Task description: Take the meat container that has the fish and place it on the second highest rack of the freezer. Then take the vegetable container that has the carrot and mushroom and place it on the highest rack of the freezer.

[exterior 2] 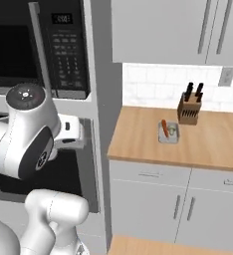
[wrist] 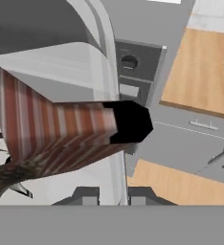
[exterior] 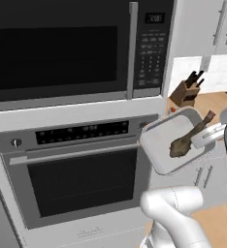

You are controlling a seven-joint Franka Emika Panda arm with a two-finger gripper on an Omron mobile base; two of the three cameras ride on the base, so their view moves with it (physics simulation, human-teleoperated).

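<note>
The meat container [exterior: 161, 145], a pale grey tray, hangs tilted in the air in front of the oven, with the brown-olive fish [exterior: 185, 141] lying in it. My gripper [exterior: 206, 137] is shut on the tray's right rim. In the hand view the fish's striped tail [wrist: 66, 131] looms close and the tray wall [wrist: 117, 167] runs down between my gripper's [wrist: 113, 196] tips. The vegetable container [exterior 2: 169, 133] sits on the wooden counter [exterior 2: 213, 144], holding the orange carrot [exterior 2: 164, 127] and the pale mushroom [exterior 2: 173, 131]. The freezer and its racks are out of view.
A black-fronted oven [exterior: 81, 181] with a bar handle stands under a built-in microwave [exterior: 57, 48]. A knife block [exterior 2: 189, 110] stands at the back of the counter, just behind the vegetable container. Grey cabinet doors [exterior 2: 183, 209] run below the counter, and upper cabinets [exterior 2: 163, 30] above.
</note>
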